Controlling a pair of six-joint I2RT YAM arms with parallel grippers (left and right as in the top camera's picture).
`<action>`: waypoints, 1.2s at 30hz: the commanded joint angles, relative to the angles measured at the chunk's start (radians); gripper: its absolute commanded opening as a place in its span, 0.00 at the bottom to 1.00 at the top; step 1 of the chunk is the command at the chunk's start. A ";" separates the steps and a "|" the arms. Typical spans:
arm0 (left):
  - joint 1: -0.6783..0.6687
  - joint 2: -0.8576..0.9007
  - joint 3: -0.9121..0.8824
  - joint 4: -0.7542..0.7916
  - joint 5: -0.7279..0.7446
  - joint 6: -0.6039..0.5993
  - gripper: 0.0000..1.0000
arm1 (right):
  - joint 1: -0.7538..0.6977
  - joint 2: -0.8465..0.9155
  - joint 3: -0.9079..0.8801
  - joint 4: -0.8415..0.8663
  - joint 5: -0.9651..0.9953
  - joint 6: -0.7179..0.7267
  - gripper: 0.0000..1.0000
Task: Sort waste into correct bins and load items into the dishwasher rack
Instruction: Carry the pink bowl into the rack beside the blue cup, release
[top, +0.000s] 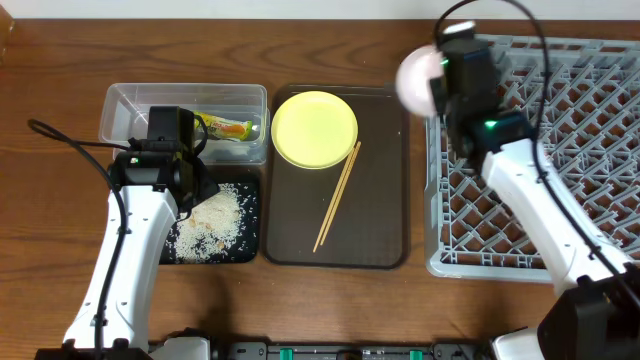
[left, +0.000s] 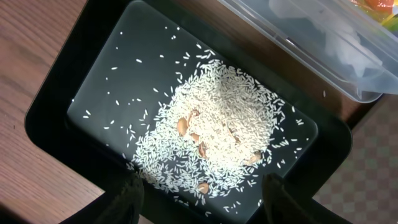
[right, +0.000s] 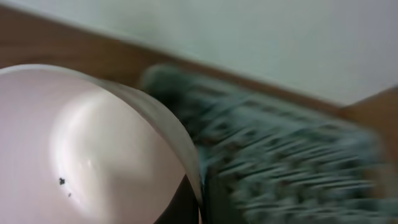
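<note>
Step in hand: my judgement is that the white bowl (top: 415, 80) is being loaded into the rack (top: 560, 150).
Right gripper (top: 440, 82): closed on the rim of the white bowl and holding it up off the table.
Where the bowl is: at the rack's far-left corner, over the gap between the rack's left wall and the brown serving tray (top: 385, 215).
Relation that matters: the pegs lie to the right of the bowl and slightly nearer, so the carry goes right and then down.
Bowl's tilt: the right wrist view is blurred. The bowl seems to be on its side rather than level, but I cannot be sure which way its mouth faces.
Nearer arm: the right one, since the rack sits on its side and the left arm is well away.
Left gripper (left: 200, 205): fingers spread wide and holding nothing, hovering over the far-left part of the black tray (left: 46, 121).
Rice (left: 217, 124): heaped in the black tray with a few tan bits among it, directly under the left fingers.
Clear tub (top: 120, 110): just beyond the black tray, with the snack wrapper (top: 228, 127) inside.
Yet to load: the yellow plate (top: 314, 128) is at the far end of the serving tray. The chopsticks (top: 338, 195) lie beside it, their long axis running from near-left to far-right.
</note>
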 joint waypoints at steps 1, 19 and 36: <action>0.005 -0.014 0.004 -0.003 -0.019 -0.010 0.64 | -0.071 -0.019 0.001 0.093 0.105 -0.214 0.01; 0.005 -0.014 0.004 -0.002 -0.019 -0.010 0.64 | -0.332 0.151 0.001 0.571 0.209 -0.510 0.01; 0.005 -0.014 0.004 -0.002 -0.019 -0.010 0.64 | -0.340 0.360 0.001 0.608 0.278 -0.505 0.01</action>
